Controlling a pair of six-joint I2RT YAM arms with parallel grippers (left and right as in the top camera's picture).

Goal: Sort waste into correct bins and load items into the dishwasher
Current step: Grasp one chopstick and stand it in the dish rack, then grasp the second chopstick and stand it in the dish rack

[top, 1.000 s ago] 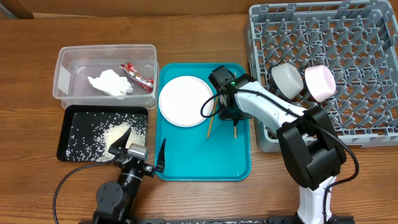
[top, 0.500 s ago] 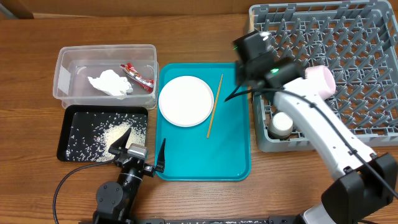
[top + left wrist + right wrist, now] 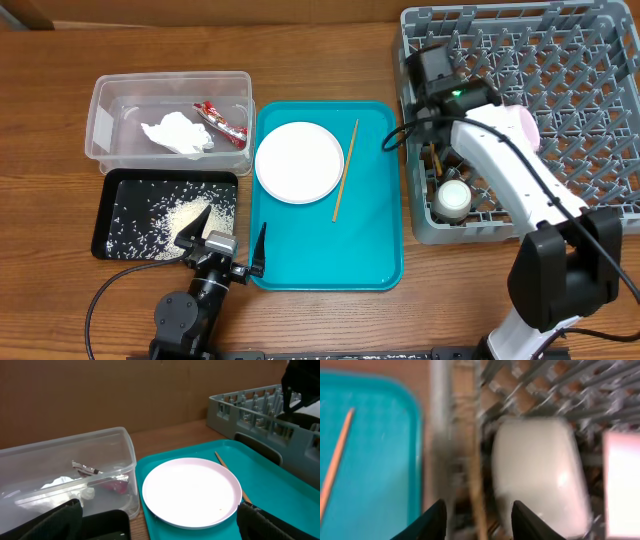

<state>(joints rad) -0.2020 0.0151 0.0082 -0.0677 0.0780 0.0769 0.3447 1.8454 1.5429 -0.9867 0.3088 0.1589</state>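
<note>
Overhead: right gripper (image 3: pixel 437 125) hangs over the left edge of the large grey pegged plastic dish rack (image 3: pixel 520 20); one thin wooden chopstick (image 3: pixel 345 170) lies on the flat teal serving tray (image 3: pixel 330 262); left gripper (image 3: pixel 234 222) idles, spread.
Left wrist: the large round white plate (image 3: pixel 192 491) sits unloaded on the tray.
Right wrist: fingers (image 3: pixel 436 521) apart with a blurred wooden stick (image 3: pixel 475 495) loose between them; best to rise straight and clear the pegs.

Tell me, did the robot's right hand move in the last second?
Yes. The right gripper left the teal tray and went rightward and up the picture, over the left edge of the grey rack.
</note>
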